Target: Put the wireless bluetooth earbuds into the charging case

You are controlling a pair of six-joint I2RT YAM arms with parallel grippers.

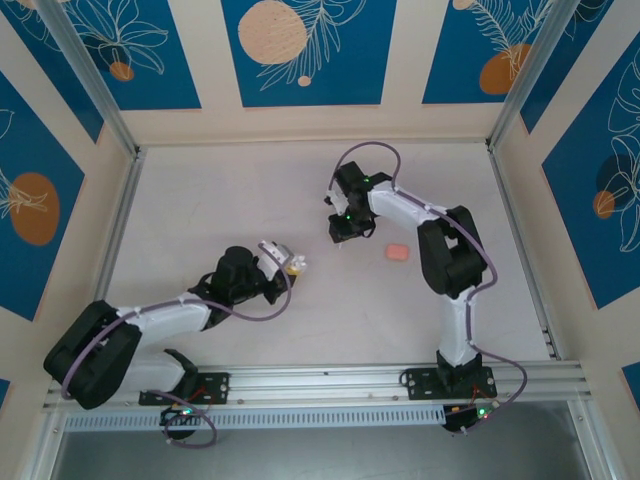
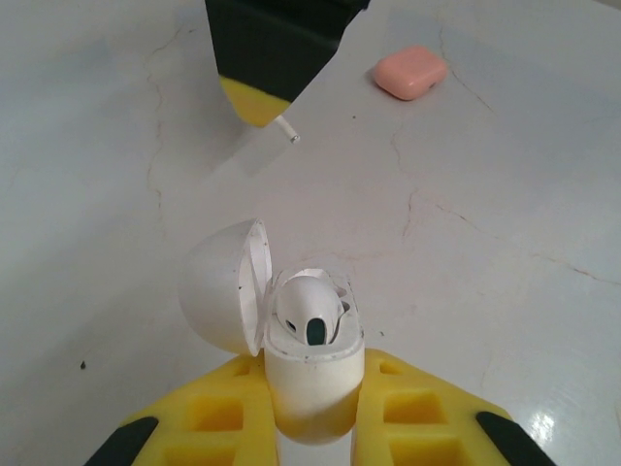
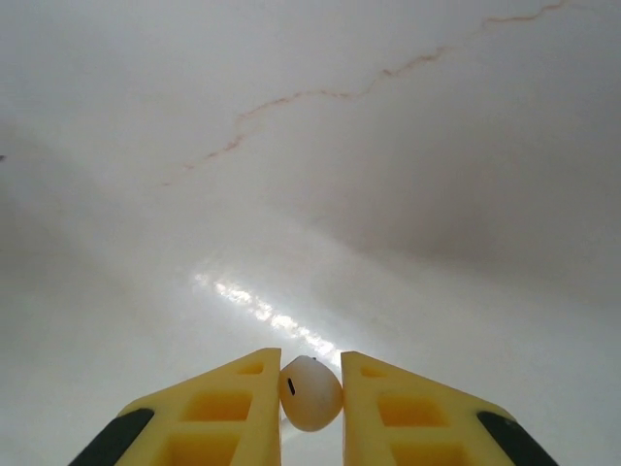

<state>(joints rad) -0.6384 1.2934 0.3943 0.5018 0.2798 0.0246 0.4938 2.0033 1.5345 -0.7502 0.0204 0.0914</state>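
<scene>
1. Seen from above, a white table (image 1: pixel 200 200) is boxed in by cream walls (image 1: pixel 400 115) hung with blue panels (image 1: pixel 300 50) that bear orange discs and white leaf outlines. Aluminium rails (image 1: pixel 330 380) run along the near edge and up the corners. The left gripper (image 1: pixel 288 262) is held left of centre, closed on a white case (image 1: pixel 272 247). The right gripper (image 1: pixel 340 233) is pointed downward further back, near mid-table. A pink case (image 1: pixel 398 252) lies on the table just to its right, touched by neither arm.

2. From the left wrist, the yellow fingers (image 2: pixel 417 408) are seen clamped on the base of the white case (image 2: pixel 312 383), which stands upright with its lid swung open to the left. A seated earbud (image 2: pixel 309 309) is lodged in the case. Beyond it the right gripper (image 2: pixel 260 102) is seen with the white stem of a held earbud (image 2: pixel 287 132) poking from its yellow tip. The pink case (image 2: pixel 410 72) rests shut at the far right. The surface is pale and glossy, crossed by hairline cracks.

3. From the right wrist, the right gripper (image 3: pixel 310 361) is shown with its yellow fingers (image 3: pixel 408 417) pinched on the held earbud (image 3: pixel 310 396). The table (image 3: pixel 388 194) beyond is white, marked by a thin reddish-brown crack and a streak of glare.
</scene>
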